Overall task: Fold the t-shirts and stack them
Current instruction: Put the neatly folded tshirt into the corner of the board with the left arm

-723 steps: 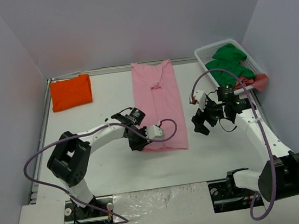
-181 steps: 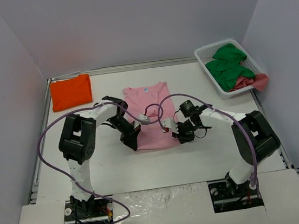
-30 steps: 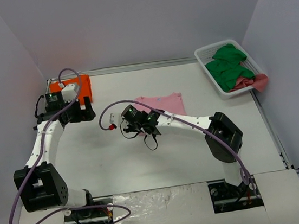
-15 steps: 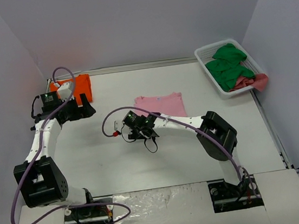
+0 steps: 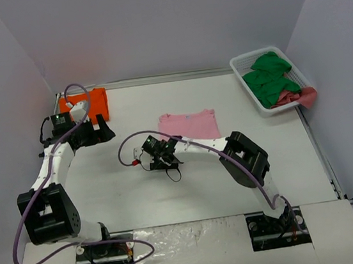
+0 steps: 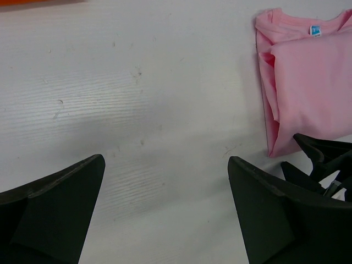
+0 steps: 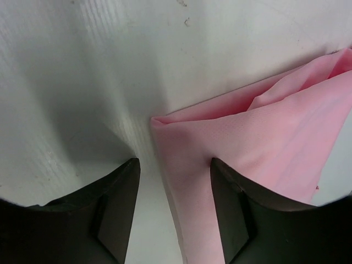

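Soft, matt cloth on the pink t-shirt (image 7: 264,137), creased at its fold; equally matt on the orange t-shirt (image 5: 89,104). White desk (image 6: 137,110), dull, finely ribbed, lightly scuffed. Matt black plastic on left gripper (image 6: 166,165) and right gripper (image 7: 175,163). White slatted plastic basket (image 5: 238,66).

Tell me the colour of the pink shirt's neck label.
Blue label; clearest in the left wrist view.

The top external camera looks down from high above the near edge and takes in the whole table (image 5: 145,194). The left wrist camera looks down from mid-height past its own dark fingers (image 6: 49,214) in the lower corners, with the pink t-shirt (image 6: 308,71) at upper right. The right wrist camera sits very close to the surface (cloth weave shows). All three views share that shirt's corner.
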Controlling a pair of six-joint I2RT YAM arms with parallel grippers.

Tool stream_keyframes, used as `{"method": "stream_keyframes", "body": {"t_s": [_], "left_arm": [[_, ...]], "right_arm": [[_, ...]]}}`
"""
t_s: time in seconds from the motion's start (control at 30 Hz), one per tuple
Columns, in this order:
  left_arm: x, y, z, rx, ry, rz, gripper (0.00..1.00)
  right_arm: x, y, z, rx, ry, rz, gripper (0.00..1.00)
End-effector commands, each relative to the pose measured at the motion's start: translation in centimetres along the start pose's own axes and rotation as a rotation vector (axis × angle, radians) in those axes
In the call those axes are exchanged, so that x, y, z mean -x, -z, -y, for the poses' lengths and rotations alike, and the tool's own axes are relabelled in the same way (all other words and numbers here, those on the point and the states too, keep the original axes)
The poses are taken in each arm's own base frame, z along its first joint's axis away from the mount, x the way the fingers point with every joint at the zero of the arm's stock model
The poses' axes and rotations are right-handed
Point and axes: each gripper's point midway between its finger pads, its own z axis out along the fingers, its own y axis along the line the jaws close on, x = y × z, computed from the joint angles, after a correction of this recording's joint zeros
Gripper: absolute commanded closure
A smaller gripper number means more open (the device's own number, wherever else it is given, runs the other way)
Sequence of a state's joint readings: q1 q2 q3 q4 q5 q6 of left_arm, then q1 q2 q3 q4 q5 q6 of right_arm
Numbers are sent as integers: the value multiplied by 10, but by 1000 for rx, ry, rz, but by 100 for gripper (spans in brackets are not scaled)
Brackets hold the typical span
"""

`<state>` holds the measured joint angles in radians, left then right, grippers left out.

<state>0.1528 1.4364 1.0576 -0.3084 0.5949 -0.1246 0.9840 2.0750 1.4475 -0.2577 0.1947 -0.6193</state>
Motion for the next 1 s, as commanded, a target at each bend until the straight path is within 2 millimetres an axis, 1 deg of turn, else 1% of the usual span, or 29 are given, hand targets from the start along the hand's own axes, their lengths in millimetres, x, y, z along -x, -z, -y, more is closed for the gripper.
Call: {"method": "stream_keyframes", "body": {"t_s": [0.0, 0.07, 0.13, 0.17, 0.2, 0.27, 0.37, 0.47, 0.57, 0.6, 0.67, 0.7, 0.73, 0.77, 0.8, 0.83, 0.87, 0.9, 0.93, 0.97], "left_arm": [[20, 10, 10, -27, -20, 73, 6], [19, 8, 11, -43, -16, 72, 6], [16, 5, 11, -50, -7, 67, 6], [14, 4, 13, -63, -3, 58, 6], [12, 3, 14, -72, -2, 53, 6], [9, 1, 18, -102, 8, 41, 6], [7, -1, 27, -154, 37, 29, 6], [2, -7, 40, -234, 134, 49, 6], [-3, -15, 56, -326, 197, 37, 6], [-9, -18, 63, -343, 240, 7, 6], [-7, -26, 71, -385, 239, 13, 6], [-8, -27, 77, -407, 278, 0, 6], [-16, -34, 83, -434, 302, -29, 6], [-14, -38, 89, -466, 303, -20, 6], [-15, -39, 95, -492, 344, -43, 6], [-20, -48, 100, -509, 364, -74, 6], [-19, -53, 104, -527, 371, -82, 6], [-25, -63, 104, -534, 415, -120, 6], [-27, -68, 119, -567, 402, -147, 6], [-28, -73, 123, -583, 404, -154, 6]], "right_arm": [[-4, -11, -15, 42, 10, -43, 49], [-4, -15, -16, 37, 15, -54, 49], [-5, -18, -16, 32, 20, -64, 51], [-5, -19, -16, 32, 20, -64, 72], [-5, -19, -15, 25, 21, -68, 82], [-5, -19, -15, 21, 23, -72, 96], [-5, -17, -12, 11, 25, -73, 100], [-1, -10, -6, 0, 24, -64, 100], [4, 4, 4, -18, 19, -54, 100], [6, 10, 8, -24, 19, -47, 100], [10, 19, 16, -44, 16, -33, 100], [13, 25, 20, -51, 14, -23, 100], [13, 29, 24, -61, 11, -23, 100], [15, 31, 25, -65, 11, -18, 100], [17, 36, 29, -72, 9, -13, 100], [17, 37, 31, -78, 8, -13, 100], [18, 39, 32, -81, 8, -12, 100], [20, 42, 34, -84, 6, -7, 100], [21, 43, 34, -84, 7, -6, 100], [21, 44, 36, -88, 6, -4, 100]]}}
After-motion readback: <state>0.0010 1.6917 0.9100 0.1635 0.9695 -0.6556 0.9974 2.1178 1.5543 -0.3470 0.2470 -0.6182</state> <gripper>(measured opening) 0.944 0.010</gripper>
